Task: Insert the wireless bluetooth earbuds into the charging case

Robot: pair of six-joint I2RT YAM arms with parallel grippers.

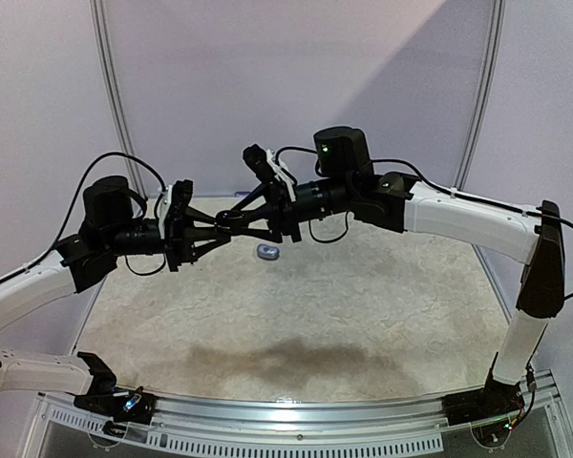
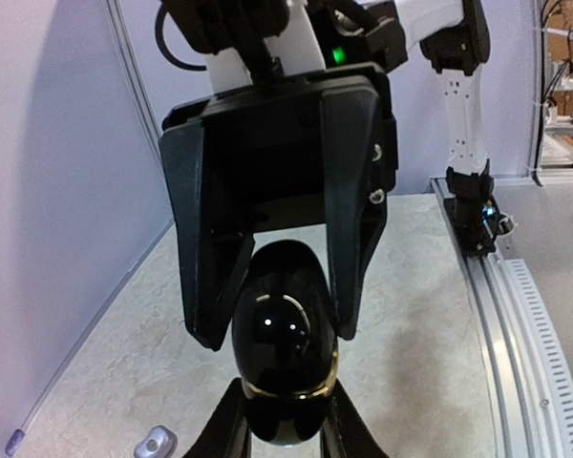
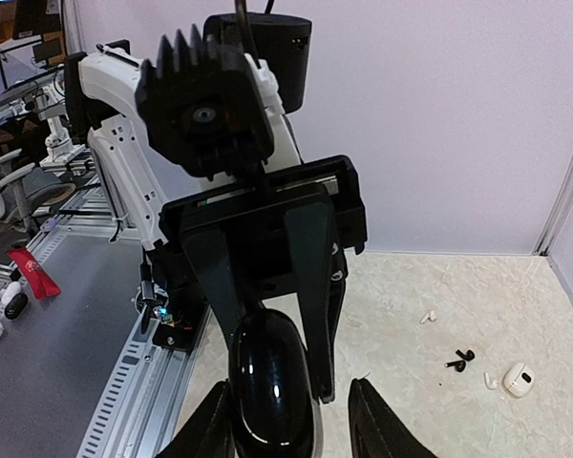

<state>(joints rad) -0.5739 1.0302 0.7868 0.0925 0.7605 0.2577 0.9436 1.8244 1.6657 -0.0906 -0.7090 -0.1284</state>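
Left gripper (image 3: 277, 367) is closed on the black charging case (image 2: 285, 353), a glossy egg shape with a gold band, held off the table (image 1: 363, 315) mid-frame in the top view. The case's narrow end is pinched between the left fingers (image 2: 349, 434) at the bottom of the left wrist view. Right gripper (image 2: 282, 339) is parted and set around the same case from the opposite side. A gap is seen between one right finger (image 3: 372, 420) and the case, so no clamp is read there. The wireless bluetooth earbuds are seen loose on the table at lower right of the right wrist view: a black pair (image 3: 461, 360), a white one (image 3: 428, 316) above-left of them, and another white one (image 3: 490, 380) just beside a white case (image 3: 516, 380). A small grey rounded item (image 1: 267, 251) is seen below the grippers in the top view; case or bud cannot be told.
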